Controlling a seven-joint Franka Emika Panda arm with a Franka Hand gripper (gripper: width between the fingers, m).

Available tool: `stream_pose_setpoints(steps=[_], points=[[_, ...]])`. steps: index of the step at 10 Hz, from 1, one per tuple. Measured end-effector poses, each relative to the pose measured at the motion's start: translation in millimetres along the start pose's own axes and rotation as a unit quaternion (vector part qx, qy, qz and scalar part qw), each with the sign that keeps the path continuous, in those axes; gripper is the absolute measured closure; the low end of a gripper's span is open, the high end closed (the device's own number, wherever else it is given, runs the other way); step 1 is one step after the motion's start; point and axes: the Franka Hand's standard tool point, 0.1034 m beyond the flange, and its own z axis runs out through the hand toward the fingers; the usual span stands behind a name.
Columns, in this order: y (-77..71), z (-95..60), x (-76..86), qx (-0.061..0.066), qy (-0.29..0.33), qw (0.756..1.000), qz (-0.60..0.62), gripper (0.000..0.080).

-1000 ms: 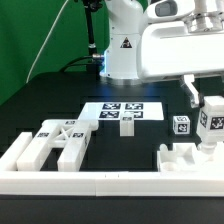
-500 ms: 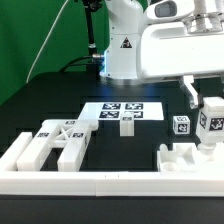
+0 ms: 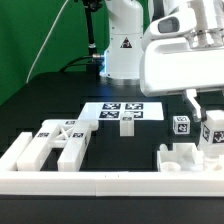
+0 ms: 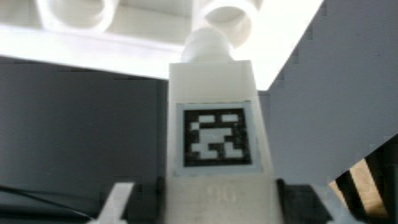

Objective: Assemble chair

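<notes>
**White leg clamped above the slab**

White and blocky, the cross-braced plastic chair piece (image 3: 57, 140) lies flat at the lower left of the exterior view on the black worktop (image 3: 50, 105), just behind the low white border rail (image 3: 100, 184). It is probably parked there until its step comes.

At the centre lies the thin marker board (image 3: 120, 113), fixed as the rig's reference. To its right a small white tagged block (image 3: 181, 126) stands alone.

At the lower right sits the white flat slab with raised stubs (image 3: 178, 158). Over its far edge the gripper (image 4: 199, 198) is closed on a thick white plastic leg (image 3: 213, 130), held upright. That looks like lining it up to join the slab. Whether the leg touches the slab cannot be told.

In the wrist view the leg (image 4: 217, 110) runs straight out between the two fingers (image 4: 119, 203), centred, which should keep it from twisting.

Every part carries a square black-and-white tag, with patterns only and no letters. The white robot body (image 3: 122, 40) shows a black triangular label, and its writing is too small to read.
</notes>
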Motion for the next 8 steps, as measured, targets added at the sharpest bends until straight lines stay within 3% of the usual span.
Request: stream_pose_setpoints(steps=[3,8], points=[[-8.7,2.2,3.0,0.002,0.021,1.0,-0.004,0.0515],[-7.8,-1.9,5.3,0.001,0.023,1.0,-0.006,0.0515]])
